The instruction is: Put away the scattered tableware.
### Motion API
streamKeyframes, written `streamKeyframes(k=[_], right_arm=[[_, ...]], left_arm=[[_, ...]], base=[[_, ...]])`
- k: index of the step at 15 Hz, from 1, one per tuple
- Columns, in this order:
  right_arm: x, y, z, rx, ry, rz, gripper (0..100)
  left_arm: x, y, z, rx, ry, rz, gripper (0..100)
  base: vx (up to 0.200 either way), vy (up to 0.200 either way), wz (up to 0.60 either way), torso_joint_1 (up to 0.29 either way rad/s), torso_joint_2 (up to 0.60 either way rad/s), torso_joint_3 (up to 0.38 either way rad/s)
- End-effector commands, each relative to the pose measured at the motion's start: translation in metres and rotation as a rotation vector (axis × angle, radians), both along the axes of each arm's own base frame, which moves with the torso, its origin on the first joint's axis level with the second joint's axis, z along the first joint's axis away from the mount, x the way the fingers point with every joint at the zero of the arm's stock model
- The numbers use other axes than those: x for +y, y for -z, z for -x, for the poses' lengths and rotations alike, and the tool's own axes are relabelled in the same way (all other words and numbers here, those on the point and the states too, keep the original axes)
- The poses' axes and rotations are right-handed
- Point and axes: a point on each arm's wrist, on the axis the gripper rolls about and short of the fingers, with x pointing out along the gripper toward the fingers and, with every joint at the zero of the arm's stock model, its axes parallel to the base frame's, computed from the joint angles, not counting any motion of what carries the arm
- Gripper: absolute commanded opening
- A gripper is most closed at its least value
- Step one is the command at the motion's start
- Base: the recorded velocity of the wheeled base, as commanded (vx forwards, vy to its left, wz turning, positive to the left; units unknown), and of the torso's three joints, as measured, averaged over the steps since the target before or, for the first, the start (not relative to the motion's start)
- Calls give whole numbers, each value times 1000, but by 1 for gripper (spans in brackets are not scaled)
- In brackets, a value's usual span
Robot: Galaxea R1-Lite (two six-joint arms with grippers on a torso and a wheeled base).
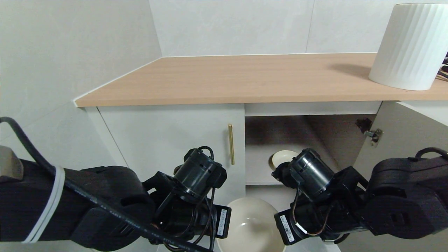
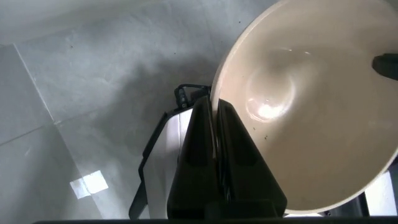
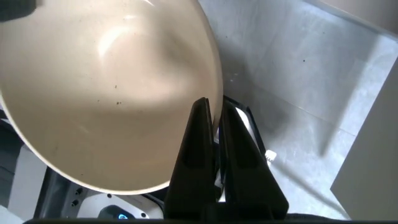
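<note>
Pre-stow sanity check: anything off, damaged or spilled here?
Nothing broken or spilled. The bowl, pinched at opposite rims by the left gripper and right gripper, has a few dark specks inside; dirt or glaze, cannot tell.

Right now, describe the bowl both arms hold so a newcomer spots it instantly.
Find the wooden countertop, then the open cabinet under its right part. In front of that opening, lower down, a large cream bowl hangs between the left end effector and right end effector, each pinching its rim. Unlike the smaller cream dish inside, it is gripped.
</note>
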Motion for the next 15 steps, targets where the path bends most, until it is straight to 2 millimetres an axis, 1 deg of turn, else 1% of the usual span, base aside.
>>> streamKeyframes(k=[1, 3, 4, 9, 11, 15], right_arm=[[1, 4, -1, 8, -2, 11, 0], [1, 4, -1, 10, -2, 11, 0], [1, 4, -1, 10, -2, 11, 0], [2, 11, -3, 24, 2, 32, 0], [0, 20, -11, 33, 33, 61, 0], [-31, 47, -66, 36, 239, 148, 0]], left_arm=[[0, 0, 0, 0, -1, -1, 0], [0, 0, 0, -1, -2, 1, 0], [0, 0, 0, -1, -2, -2, 100], [1, -1, 0, -4, -6, 3, 100], [1, -2, 0, -5, -6, 4, 100], [1, -1, 0, -4, -6, 3, 100]], base=[[0, 0, 0, 0, 0, 0], [0, 0, 0, 0, 0, 0], [0, 0, 0, 0, 0, 0], [0, 0, 0, 0, 0, 0], [0, 0, 0, 0, 0, 0], [0, 0, 0, 0, 0, 0]])
